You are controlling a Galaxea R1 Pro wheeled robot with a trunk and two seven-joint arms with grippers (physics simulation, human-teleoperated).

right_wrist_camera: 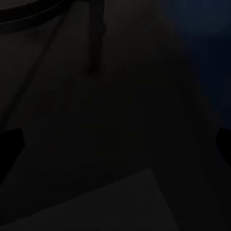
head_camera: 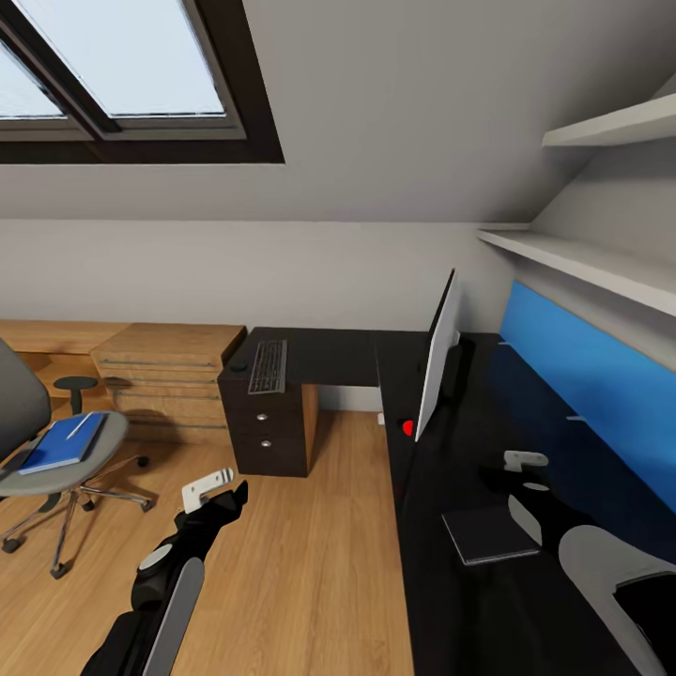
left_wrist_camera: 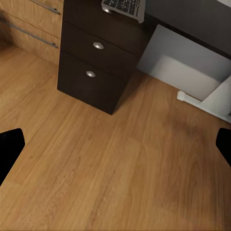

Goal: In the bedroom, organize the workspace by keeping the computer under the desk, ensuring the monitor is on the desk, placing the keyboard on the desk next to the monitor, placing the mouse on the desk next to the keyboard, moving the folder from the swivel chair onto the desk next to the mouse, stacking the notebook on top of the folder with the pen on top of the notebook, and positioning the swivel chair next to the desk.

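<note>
At the left edge of the head view stands the grey upholstered swivel chair (head_camera: pixel 38 451) on its chrome star base, well apart from the glossy black L-shaped counter (head_camera: pixel 451 582). The flat bright blue folder (head_camera: pixel 58 445) lies on its seat with the thin white pen (head_camera: pixel 83 424) on top. Bare floor lies between chair and counter.

At centre frame, the slim dark keyboard (head_camera: pixel 268 366) lies on the counter's far wing above the dark drawer unit (head_camera: pixel 268 427), and the small black mouse (head_camera: pixel 238 364) sits just beside it on the left. The thin flat monitor (head_camera: pixel 437 361) stands edge-on near the corner, a red dot at its lower corner. The thin dark grey notebook (head_camera: pixel 490 533) lies on the counter at lower right, just beside the right gripper (head_camera: pixel 522 462).

The left gripper (head_camera: pixel 208 488) hangs over the light wood floor (head_camera: pixel 310 563), jaws spread wide and empty. The right jaws are likewise parted, holding nothing.

Low light-wood cabinets (head_camera: pixel 169 376) line the far wall under a skylight (head_camera: pixel 113 66); a blue wall panel (head_camera: pixel 601 394) and white shelves (head_camera: pixel 582 263) fill the right.
</note>
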